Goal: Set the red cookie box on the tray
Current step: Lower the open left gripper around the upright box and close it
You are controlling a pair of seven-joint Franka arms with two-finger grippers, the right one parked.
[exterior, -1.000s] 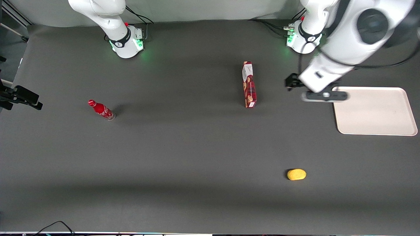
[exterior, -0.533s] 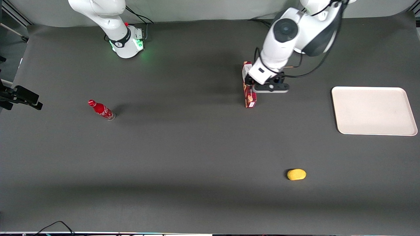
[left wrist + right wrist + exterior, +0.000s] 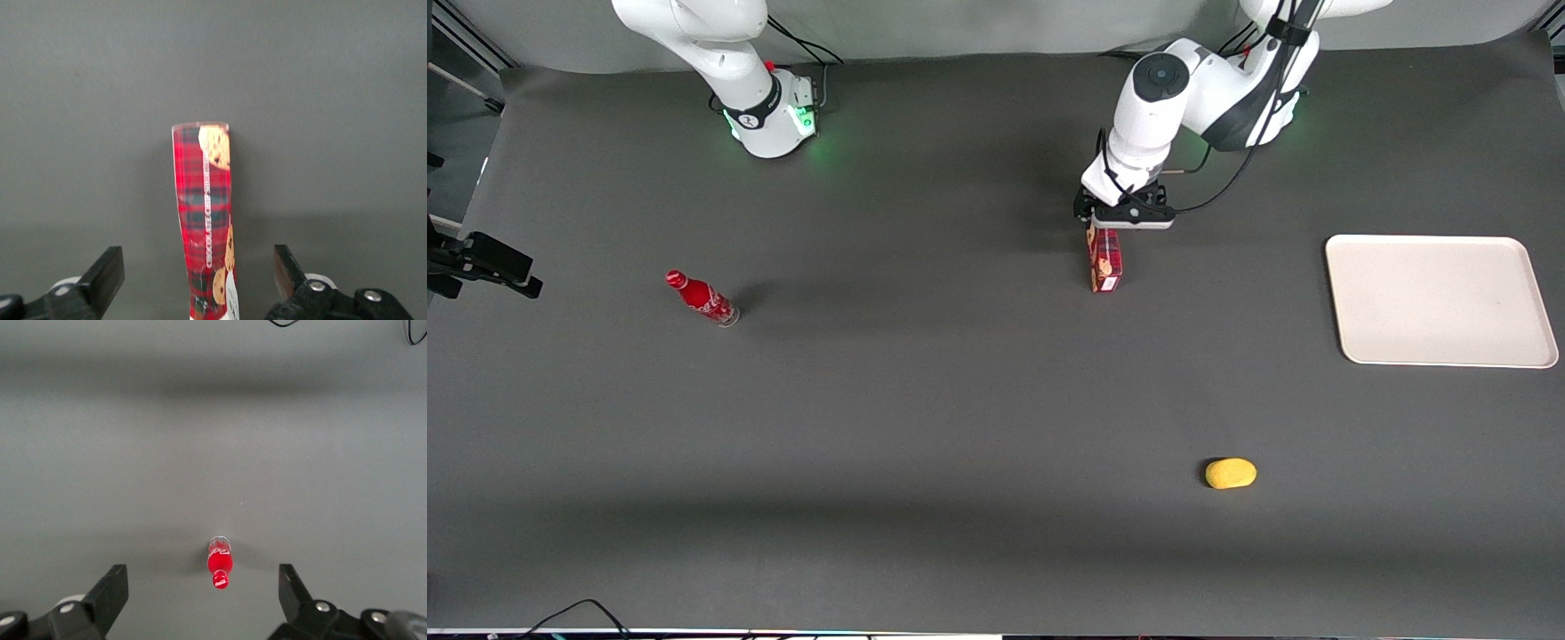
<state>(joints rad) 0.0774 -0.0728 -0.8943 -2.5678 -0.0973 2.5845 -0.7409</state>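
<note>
Gripper (image 3: 1104, 219) spread wide astride the red cookie box (image 3: 1104, 259) — box's farther end hidden beneath.

The pincer (image 3: 1100, 216) (open) hides the red cookie box's (image 3: 1104, 260) upper end.

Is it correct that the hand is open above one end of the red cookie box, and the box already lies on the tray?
Not quite. The hand is open over one end of the red cookie box, but the box lies on the dark table. The tray lies apart, toward the working arm's end, as the front view shows.
</note>
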